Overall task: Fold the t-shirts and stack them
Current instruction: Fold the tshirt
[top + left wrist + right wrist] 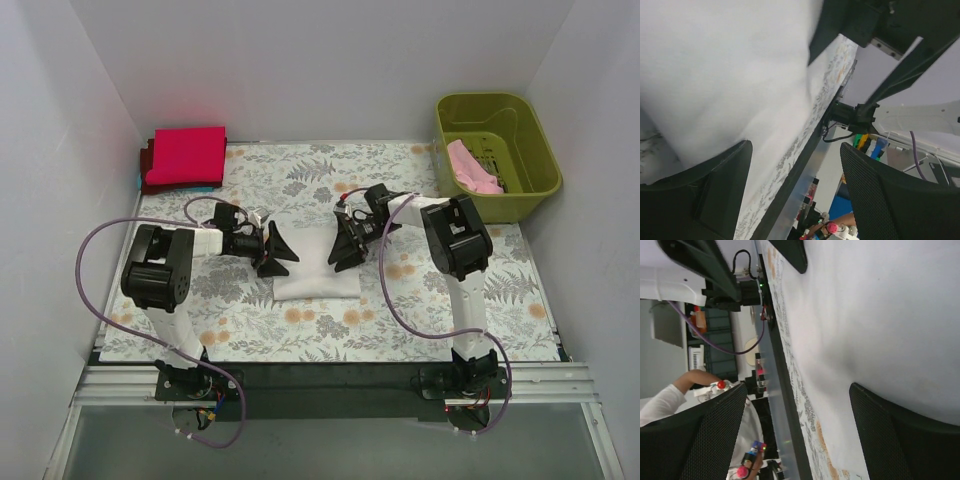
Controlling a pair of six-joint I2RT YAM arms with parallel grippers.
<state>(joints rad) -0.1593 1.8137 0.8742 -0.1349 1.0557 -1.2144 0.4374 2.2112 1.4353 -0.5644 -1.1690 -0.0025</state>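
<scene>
The white t-shirt [316, 262] lies folded into a rectangle in the middle of the flowered table. My left gripper [281, 252] is open at its left edge, one finger low against the cloth [715, 75]. My right gripper [344, 247] is open at the shirt's right edge, one finger [905, 440] resting on the white cloth [880, 315]. The bright red t-shirt [186, 155] lies folded at the far left corner. The pale pink t-shirt [471, 168] lies crumpled in the olive-green basket [532, 178] at the far right.
The red shirt rests on a darker folded cloth with a blue edge [150, 180]. White walls close in the left, back and right sides. The table's near metal edge [330, 382] runs between the arm bases.
</scene>
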